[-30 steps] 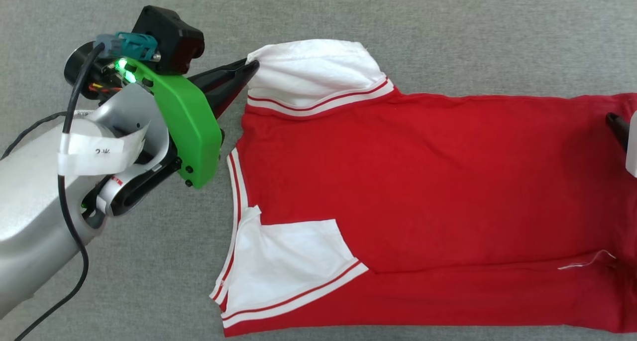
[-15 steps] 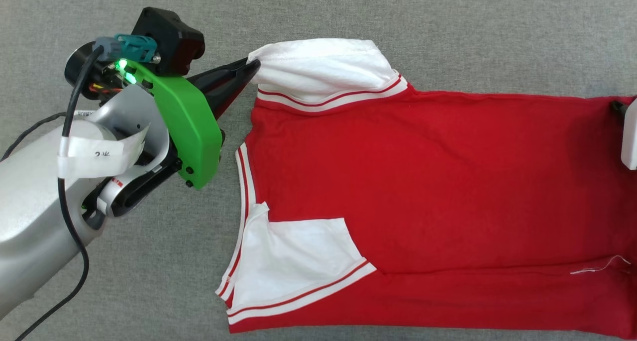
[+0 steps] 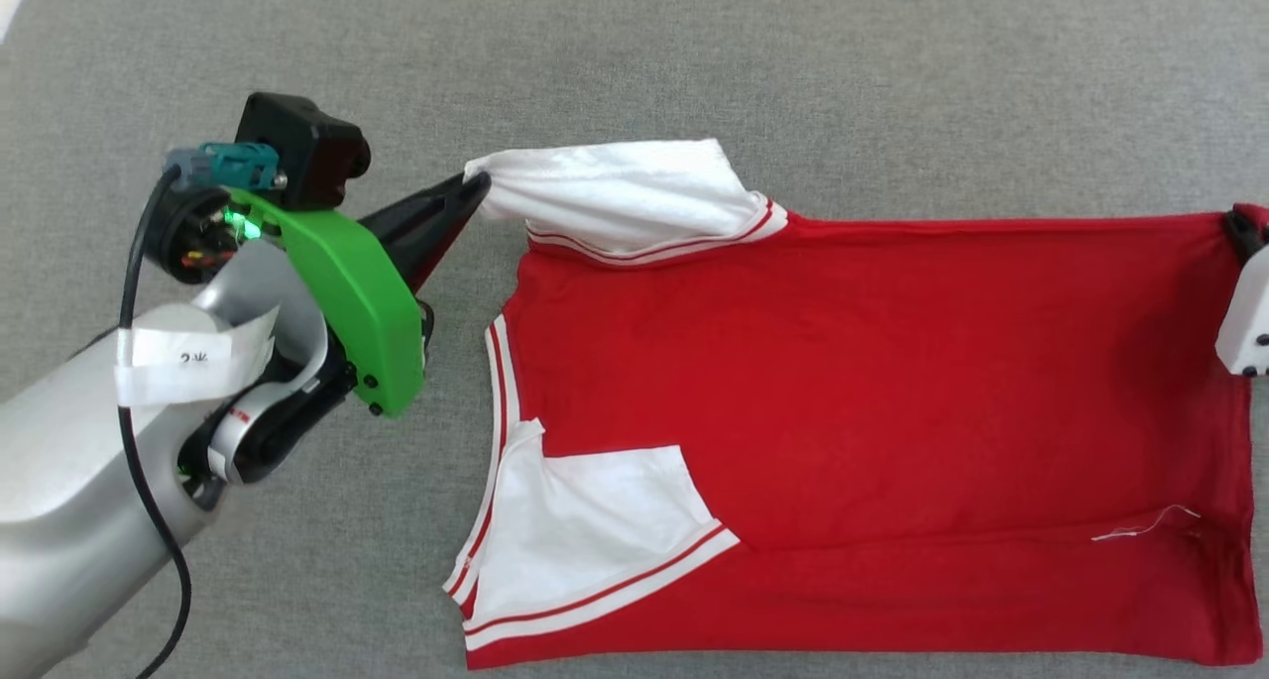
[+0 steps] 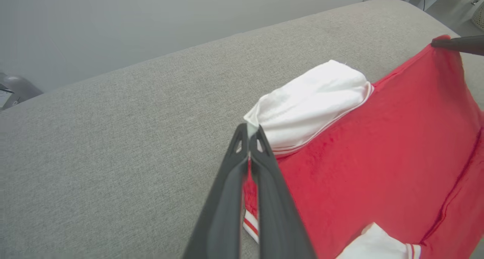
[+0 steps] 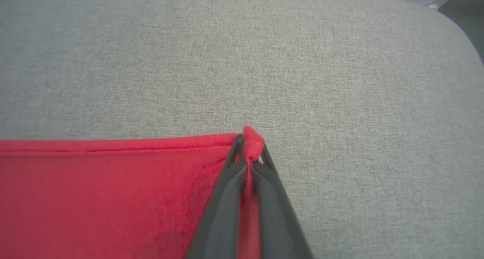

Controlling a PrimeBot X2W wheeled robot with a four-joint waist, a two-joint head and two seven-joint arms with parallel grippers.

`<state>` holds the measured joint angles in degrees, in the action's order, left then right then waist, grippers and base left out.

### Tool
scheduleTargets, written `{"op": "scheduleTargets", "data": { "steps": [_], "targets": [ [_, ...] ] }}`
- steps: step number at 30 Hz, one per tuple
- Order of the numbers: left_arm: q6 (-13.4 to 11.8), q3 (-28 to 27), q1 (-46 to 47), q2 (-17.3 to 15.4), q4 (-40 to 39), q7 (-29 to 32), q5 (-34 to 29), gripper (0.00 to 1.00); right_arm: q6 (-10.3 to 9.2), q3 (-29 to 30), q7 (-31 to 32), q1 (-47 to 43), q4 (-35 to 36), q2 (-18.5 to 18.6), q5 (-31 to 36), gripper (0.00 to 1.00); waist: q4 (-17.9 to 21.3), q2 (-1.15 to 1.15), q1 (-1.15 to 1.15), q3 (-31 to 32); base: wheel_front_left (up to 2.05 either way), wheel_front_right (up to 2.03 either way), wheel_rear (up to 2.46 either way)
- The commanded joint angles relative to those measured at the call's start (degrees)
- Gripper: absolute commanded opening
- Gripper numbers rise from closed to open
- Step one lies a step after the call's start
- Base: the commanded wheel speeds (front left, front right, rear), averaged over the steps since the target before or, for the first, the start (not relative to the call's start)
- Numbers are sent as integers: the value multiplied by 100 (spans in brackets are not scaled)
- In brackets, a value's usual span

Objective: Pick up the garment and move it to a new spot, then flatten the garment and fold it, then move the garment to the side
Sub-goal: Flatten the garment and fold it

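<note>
Two corners of the garment [image 3: 843, 382] are pinched: the left gripper [image 4: 249, 129] is clamped on the tip of a white sleeve [image 3: 615, 193], and the right gripper [image 5: 249, 145] on a red corner at the opposite end. The head view takes in the whole garment with its top edge held up and the rest lying on the grey cushion [image 3: 694, 55], its other sleeve [image 3: 585, 520] folded inward over the red body. The wrist views show up close each pair of dark fingers pressed together with cloth between them.

head: overhead, down, wide | wrists: low, near, oblique | shared: garment [image 3: 872, 362] top edge
</note>
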<state>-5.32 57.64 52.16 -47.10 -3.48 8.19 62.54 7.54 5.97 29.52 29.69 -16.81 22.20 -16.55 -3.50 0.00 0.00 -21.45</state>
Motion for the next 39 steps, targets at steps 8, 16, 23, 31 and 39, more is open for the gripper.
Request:
{"op": "scheduleTargets", "data": {
  "steps": [8, 16, 23, 31, 39],
  "targets": [
    [-484, 76, -906, -245, -490, -366, 165, 0, -5, 83, -774, -992, 255, -39, -383, 0, 48, 0, 0, 762, 0, 0, 0],
    [-924, 293, -1911, -445, -975, -672, 410, 0, -5, 40, -1190, -2030, 706, 3, -870, 0, 16, 0, 0, 1104, 0, 0, 0],
    [-1120, 587, -2572, -520, -968, -783, 502, 0, -5, -121, -1197, -2773, 1078, 175, -1371, 0, 15, 0, 0, 1206, 0, 0, 0],
    [-1082, 928, -2827, -350, -614, -669, 430, 0, -5, -449, -1003, -3268, 1168, 602, -1622, 0, 32, 0, 0, 1254, 0, 0, 0],
    [-973, 1112, -2887, -101, -191, -610, 361, 0, -5, -766, -958, -3451, 1016, 906, -1733, 41, 42, 0, 0, 1270, 0, 0, 0]
  ]
}}
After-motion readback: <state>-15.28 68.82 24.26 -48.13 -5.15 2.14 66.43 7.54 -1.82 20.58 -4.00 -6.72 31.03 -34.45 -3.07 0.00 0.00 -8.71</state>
